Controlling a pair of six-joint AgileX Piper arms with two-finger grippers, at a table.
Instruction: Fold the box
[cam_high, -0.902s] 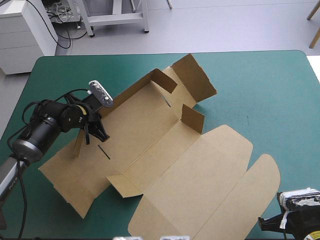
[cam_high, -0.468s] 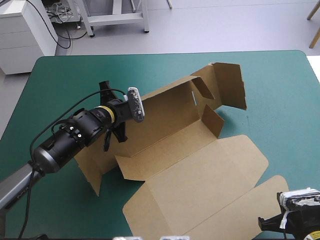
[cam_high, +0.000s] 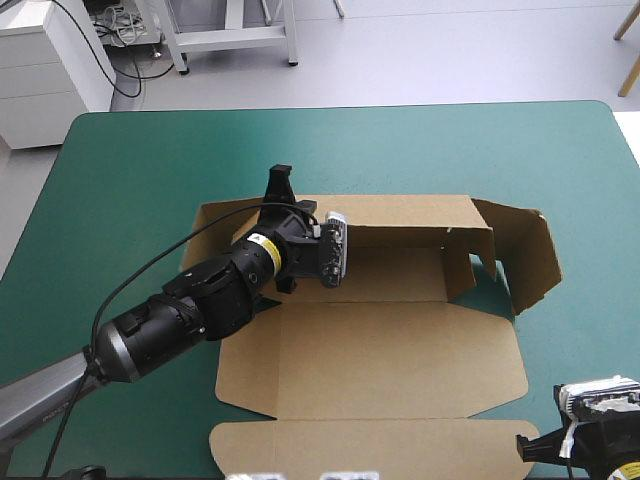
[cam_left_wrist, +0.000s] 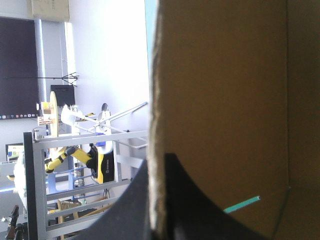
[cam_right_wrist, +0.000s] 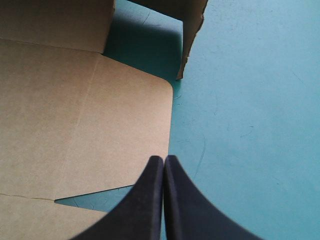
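- The cut sheet of brown board, the box (cam_high: 380, 360), lies on the middle of the teal-green table cover (cam_high: 130, 180). Its long rear wall (cam_high: 400, 212) stands up and its wide lid (cam_high: 300, 445) lies flat on the near side.
- Only the high view shows the whole box. At its right end a flap (cam_high: 530, 255) stands raised and angled outward.
- In the high view the left gripper (cam_high: 283, 205) sits at the left part of the rear wall, with one black finger poking up behind the wall's top edge.
- The left wrist view shows that grip up close. The wall's raw edge runs straight between the left gripper's two black fingers (cam_left_wrist: 135, 200), which pinch the board and are all but closed. A thin teal-green streak shows through a slit in the board.
- The high view shows only the right arm's wrist and gripper, off the lid's near right corner, with its black fingers in frame.
- The right wrist view shows them closer. The right gripper (cam_right_wrist: 164, 161) has its fingers pressed together into one pointed arch and holds nothing. It is over bare cover just beside the lid's rounded right corner, and the raised flap stands farther ahead.
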